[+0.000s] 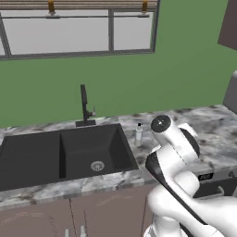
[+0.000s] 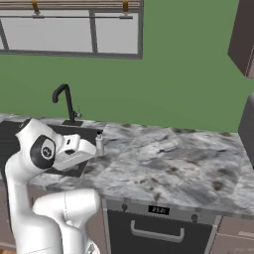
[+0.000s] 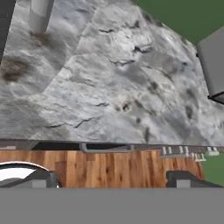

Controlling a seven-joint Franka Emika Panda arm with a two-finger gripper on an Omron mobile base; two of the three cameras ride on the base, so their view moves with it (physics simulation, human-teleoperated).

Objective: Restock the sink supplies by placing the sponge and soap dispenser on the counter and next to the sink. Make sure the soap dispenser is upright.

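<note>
The soap dispenser (image 1: 139,134) (image 2: 99,144) is a slim white bottle with a dark tip. It stands upright on the marbled counter (image 1: 208,129) (image 2: 163,158), just right of the black sink (image 1: 55,155). Its base shows at the top left of the hand view (image 3: 39,15). My gripper (image 3: 113,180) is open, its two fingertips wide apart with nothing between them. It hovers over the counter's front edge, short of the bottle and apart from it. The white hand (image 2: 74,149) points toward the bottle. The sponge is out of view.
A tall black faucet (image 1: 84,106) (image 2: 67,101) rises behind the sink. A grey appliance (image 1: 231,92) (image 3: 214,61) stands at the counter's right end. Below the counter is a dishwasher front with a handle (image 2: 156,230). A dark wall cabinet (image 2: 243,34) hangs at the upper right.
</note>
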